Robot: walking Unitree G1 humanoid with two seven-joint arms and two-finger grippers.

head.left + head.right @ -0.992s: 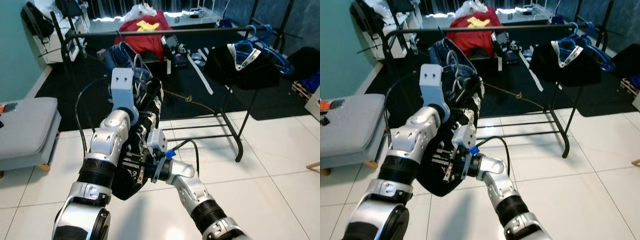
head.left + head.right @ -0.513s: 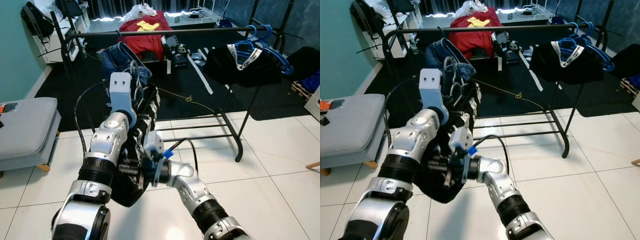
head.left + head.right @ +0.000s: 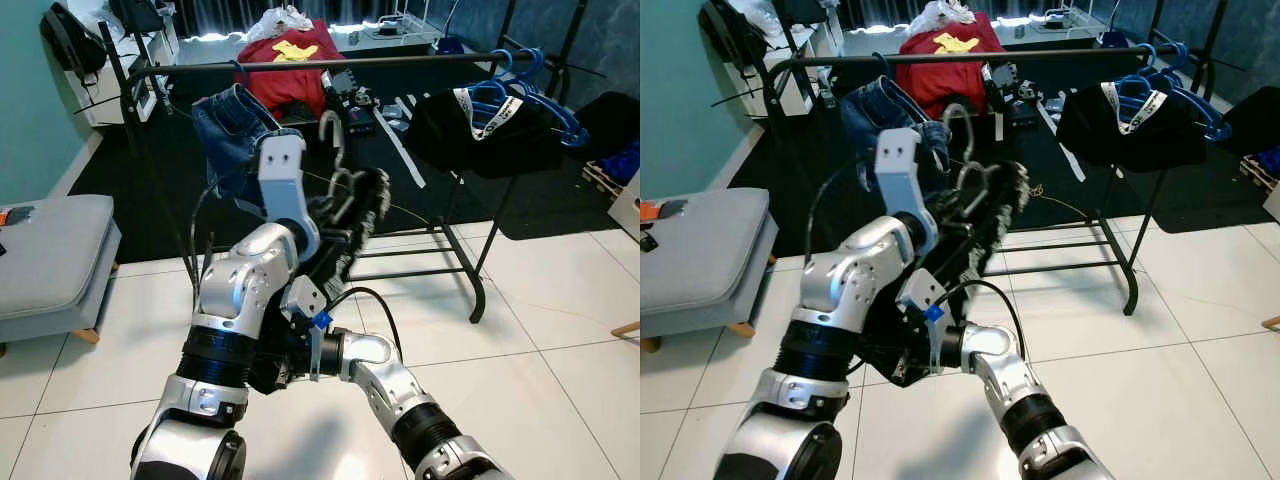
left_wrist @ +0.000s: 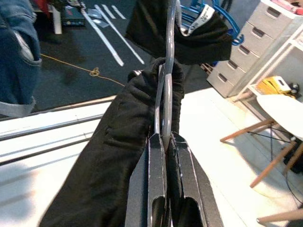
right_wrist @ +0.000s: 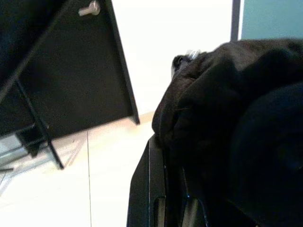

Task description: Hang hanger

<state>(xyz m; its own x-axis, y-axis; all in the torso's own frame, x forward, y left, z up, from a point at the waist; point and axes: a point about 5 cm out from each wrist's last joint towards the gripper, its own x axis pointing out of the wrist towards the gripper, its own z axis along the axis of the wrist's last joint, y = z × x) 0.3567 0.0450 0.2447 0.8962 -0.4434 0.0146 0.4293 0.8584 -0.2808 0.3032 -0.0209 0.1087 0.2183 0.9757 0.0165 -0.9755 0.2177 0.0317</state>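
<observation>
Left gripper (image 4: 165,142): raised in front of the rack, fingers closed tight on the thin wire neck of the hanger (image 4: 168,71); no gap between the pads.
Hanger: clear/silvery wire, hook (image 3: 328,128) pointing up, just below and short of the rail; not yet on it.
Black garment (image 3: 350,225): draped on the hanger, bunched at the neck, hanging down along the left forearm toward the right arm.
Right gripper (image 5: 165,189): low, under the left arm, pressed into the lower folds of the black garment; dark cloth lies over the fingers, so how far they are parted I cannot tell.
Rack rail (image 3: 400,62): black horizontal bar running left to right across the scene, on slanted black legs that stand where the white tile (image 3: 560,330) meets the dark carpet.
Jeans (image 3: 232,135): blue denim, hanging from the rail at its left end, just beside the raised left arm.
Black top on blue hangers (image 3: 495,120): at the rail's right end, well apart from the held hanger.
Open rail: the bare stretch between jeans and black top; hook sits beneath its left part.
Floor room: open tile to the right and front.
Grey cushioned seat (image 3: 50,260): at the left edge, apart from the arms.
</observation>
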